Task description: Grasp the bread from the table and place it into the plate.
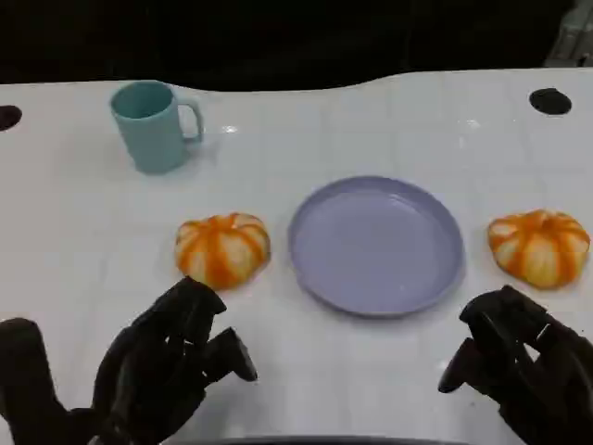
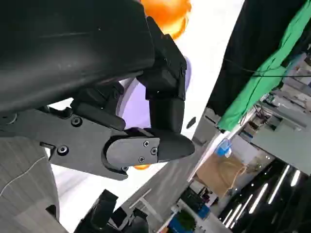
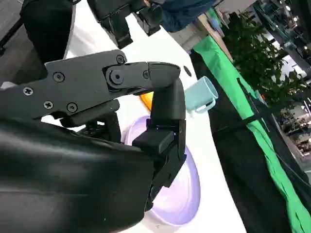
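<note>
Bread (image 1: 222, 249), orange with pale stripes, pumpkin-shaped, beside plate (image 1: 375, 246)

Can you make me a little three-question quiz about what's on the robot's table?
1. True or false: the plate already has bread in it.
2. What stands at the far left of the table? A) teal mug B) a spoon C) a bottle
3. Fill in: the left bread lies just beyond the robot's ____ hand.

Key:
1. False. Both the left bread and the right bread lie on the table beside the plate.
2. A.
3. Left: the left hand is nearest, the right hand is nearer the right bread.
</note>
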{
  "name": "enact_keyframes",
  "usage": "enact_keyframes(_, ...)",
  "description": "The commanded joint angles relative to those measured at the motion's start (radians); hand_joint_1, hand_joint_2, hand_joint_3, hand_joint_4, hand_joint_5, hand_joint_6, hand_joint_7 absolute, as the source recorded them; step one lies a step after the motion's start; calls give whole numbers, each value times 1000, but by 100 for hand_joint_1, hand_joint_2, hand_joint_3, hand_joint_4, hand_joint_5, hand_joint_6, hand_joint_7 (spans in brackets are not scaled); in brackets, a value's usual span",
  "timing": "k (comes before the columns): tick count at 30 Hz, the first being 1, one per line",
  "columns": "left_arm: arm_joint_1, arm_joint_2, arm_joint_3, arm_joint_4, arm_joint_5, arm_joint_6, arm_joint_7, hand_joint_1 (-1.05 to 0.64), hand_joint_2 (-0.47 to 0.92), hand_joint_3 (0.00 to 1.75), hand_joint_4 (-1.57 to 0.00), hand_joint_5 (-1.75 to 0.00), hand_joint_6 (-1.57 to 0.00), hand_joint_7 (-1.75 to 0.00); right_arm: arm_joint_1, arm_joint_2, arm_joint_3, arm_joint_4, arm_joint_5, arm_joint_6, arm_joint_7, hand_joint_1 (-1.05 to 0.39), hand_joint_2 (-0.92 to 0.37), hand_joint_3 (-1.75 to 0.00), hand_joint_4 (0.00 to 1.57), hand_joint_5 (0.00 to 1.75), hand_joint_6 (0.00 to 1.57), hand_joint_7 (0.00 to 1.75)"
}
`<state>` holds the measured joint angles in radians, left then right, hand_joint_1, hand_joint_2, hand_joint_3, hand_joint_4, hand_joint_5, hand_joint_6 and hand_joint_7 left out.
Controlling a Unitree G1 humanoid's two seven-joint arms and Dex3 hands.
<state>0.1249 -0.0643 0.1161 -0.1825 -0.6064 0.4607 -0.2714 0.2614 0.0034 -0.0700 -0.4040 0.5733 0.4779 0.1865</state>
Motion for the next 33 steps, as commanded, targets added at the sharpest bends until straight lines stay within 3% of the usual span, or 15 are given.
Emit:
enact_keyframes(1,-3,10,6,4,-1,-11,-4,-56,92,48,-80,-175,-55,-175,-5,-12,-14,-8,7,-2,-1,-49,-92,-27,57,175,51,146)
enact_keyframes(19,-9,17,5,16,7,-30,-18,-56,92,50,-81,-175,-56,-175,-10,-8,-11,3,2,-10,3,-49,-92,-25,58,174,53,145)
enact_keyframes(27,-18,41,-7,47,39,-104,-75,-58,92,44,-77,-175,-49,-175,-11,-6,0,9,-13,-26,4,-50,-92,-26,57,175,52,146)
enact_keyframes(31,-31,67,-55,104,224,-368,-106,-61,92,36,-65,-163,-61,-129,-15,0,6,9,-12,-23,-3,-50,-92,-26,59,174,53,146)
enact_keyframes(33,-38,69,-65,135,273,-457,-113,-59,92,31,-62,-147,-66,-102,-16,0,10,8,-16,-23,-6,-50,-92,-27,59,174,53,145)
